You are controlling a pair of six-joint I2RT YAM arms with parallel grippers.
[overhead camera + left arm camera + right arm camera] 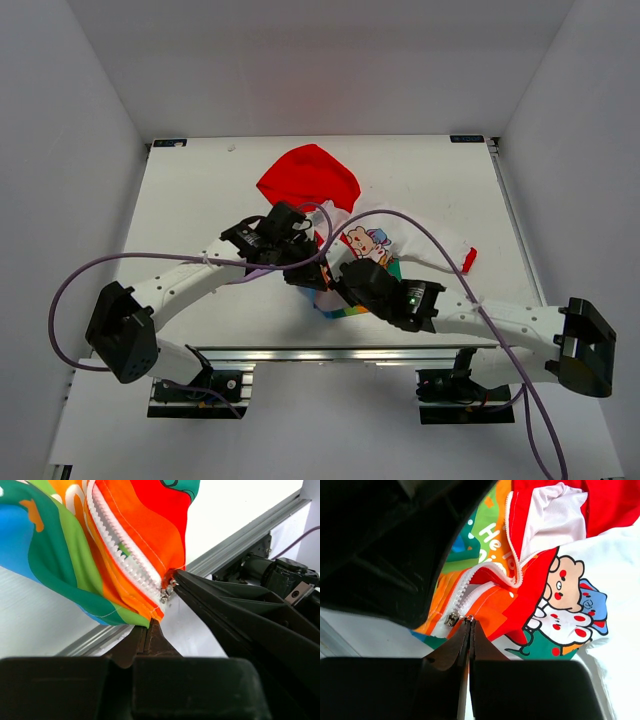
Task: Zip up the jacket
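The jacket lies mid-table: red hood (308,178), white cartoon-print body (372,243), rainbow hem (345,309) nearest the arms. My left gripper (312,272) is shut on the hem's bottom corner (148,624), just below the white zipper (125,550). My right gripper (338,286) is shut on the metal zipper pull (470,621); the slider (451,618) sits at the bottom of the zipper. Above it the zipper is open, showing the white lining (547,520). The right fingers (210,600) also show in the left wrist view, tips at the slider (167,592).
An aluminium rail (330,353) runs along the table's near edge, close under both grippers; it also shows in the left wrist view (240,542). A red cuff (470,258) lies to the right. Purple cables (440,245) arc over the jacket. White walls enclose the table.
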